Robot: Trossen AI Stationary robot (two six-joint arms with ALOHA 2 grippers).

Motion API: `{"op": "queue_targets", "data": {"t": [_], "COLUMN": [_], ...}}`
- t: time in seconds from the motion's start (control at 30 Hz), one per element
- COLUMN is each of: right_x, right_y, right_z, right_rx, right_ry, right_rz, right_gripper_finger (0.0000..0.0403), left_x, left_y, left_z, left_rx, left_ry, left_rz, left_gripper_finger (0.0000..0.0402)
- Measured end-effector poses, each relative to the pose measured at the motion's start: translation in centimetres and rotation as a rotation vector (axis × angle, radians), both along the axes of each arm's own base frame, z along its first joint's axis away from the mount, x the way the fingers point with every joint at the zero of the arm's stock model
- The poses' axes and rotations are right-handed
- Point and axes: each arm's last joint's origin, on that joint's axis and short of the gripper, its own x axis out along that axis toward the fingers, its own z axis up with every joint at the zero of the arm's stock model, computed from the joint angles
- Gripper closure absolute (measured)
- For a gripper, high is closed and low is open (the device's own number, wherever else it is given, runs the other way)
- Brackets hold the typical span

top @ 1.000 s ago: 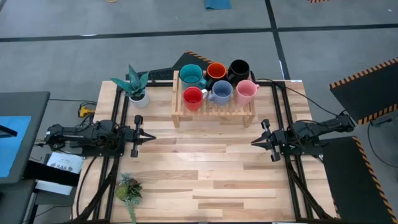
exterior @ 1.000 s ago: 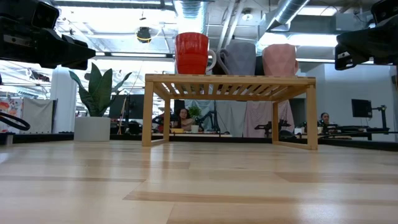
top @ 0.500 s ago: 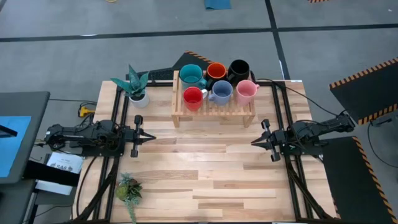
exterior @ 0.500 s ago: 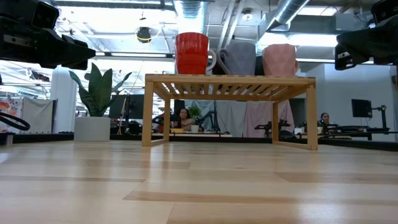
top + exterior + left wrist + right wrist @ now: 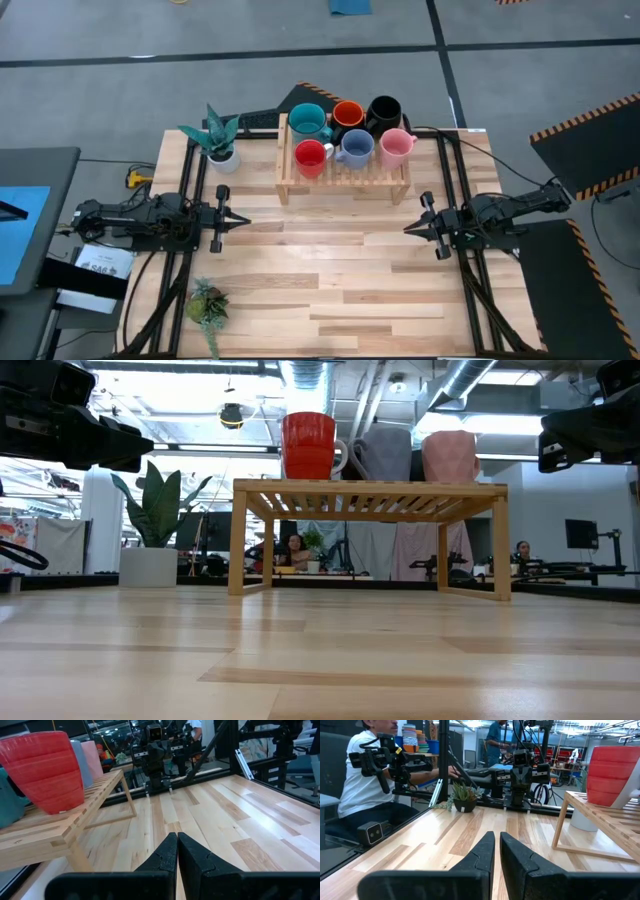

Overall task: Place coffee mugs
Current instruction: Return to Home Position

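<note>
Six mugs stand upright on a slatted wooden rack (image 5: 345, 180) at the table's far side: teal (image 5: 306, 121), orange (image 5: 347, 114) and black (image 5: 383, 112) in the far row, red (image 5: 310, 157), pale blue (image 5: 355, 148) and pink (image 5: 396, 146) in the near row. The red mug (image 5: 308, 446), pale blue mug (image 5: 388, 453) and pink mug (image 5: 449, 456) show in the low view. My left gripper (image 5: 243, 220) hovers shut at the table's left side; my right gripper (image 5: 408, 229) hovers shut at the right side. Both point toward the table's middle, well short of the rack.
A spiky potted plant (image 5: 217, 140) stands left of the rack, and a small leafy plant (image 5: 207, 303) sits near the table's near left corner. The rack stands on legs, with open space beneath it (image 5: 360, 550). A seated person (image 5: 375, 775) shows beyond the table.
</note>
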Motion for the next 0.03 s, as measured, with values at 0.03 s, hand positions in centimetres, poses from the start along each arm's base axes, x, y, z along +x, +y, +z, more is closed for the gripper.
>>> {"op": "queue_targets", "data": {"t": [0.03], "right_x": [0.00], "right_y": [0.00], "right_z": [0.00], "right_rx": [0.000], "right_ry": [0.000], "right_rz": [0.000], "right_gripper_finger": [0.0347], "left_x": [0.00], "left_y": [0.00], "left_z": [0.00], "left_rx": [0.001], "left_ry": [0.000], "left_rz": [0.000], "left_gripper_finger": [0.0401]}}
